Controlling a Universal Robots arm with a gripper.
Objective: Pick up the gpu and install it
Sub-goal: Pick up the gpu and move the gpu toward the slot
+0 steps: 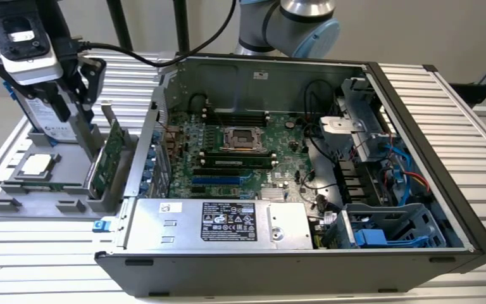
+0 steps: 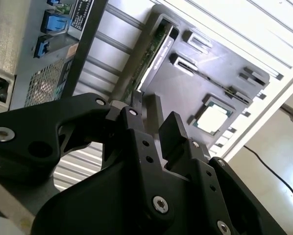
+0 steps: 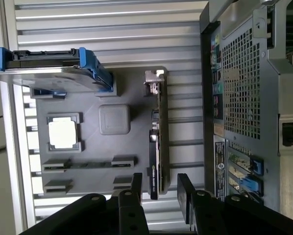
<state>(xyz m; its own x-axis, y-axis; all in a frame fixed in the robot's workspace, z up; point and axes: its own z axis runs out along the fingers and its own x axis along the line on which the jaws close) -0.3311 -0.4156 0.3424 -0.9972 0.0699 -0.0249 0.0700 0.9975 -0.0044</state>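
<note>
The gpu (image 1: 108, 158) stands on its edge in a slot of the grey holder tray (image 1: 23, 202), to the left of the open computer case in the exterior view. Its green board faces the case and its silver bracket (image 1: 109, 114) points up. In the first wrist view the gpu (image 3: 158, 142) appears edge-on, with the bracket (image 3: 154, 78) at its far end. My gripper (image 1: 87, 95) hovers above the tray, open and holding nothing. Its fingers (image 3: 136, 183) stand on either side of the card's line, apart from it. In the second wrist view the gripper (image 2: 155, 120) sits above the card's edge (image 2: 151, 54).
The open computer case (image 1: 412, 82) lies on its side with the motherboard (image 1: 235, 152) and blue expansion slot (image 1: 218, 179) exposed. On the tray are a silver hard drive with blue rails (image 3: 48, 73), a processor (image 3: 62, 133) and a memory stick (image 3: 87, 164). The slatted table (image 1: 454, 126) surrounds everything.
</note>
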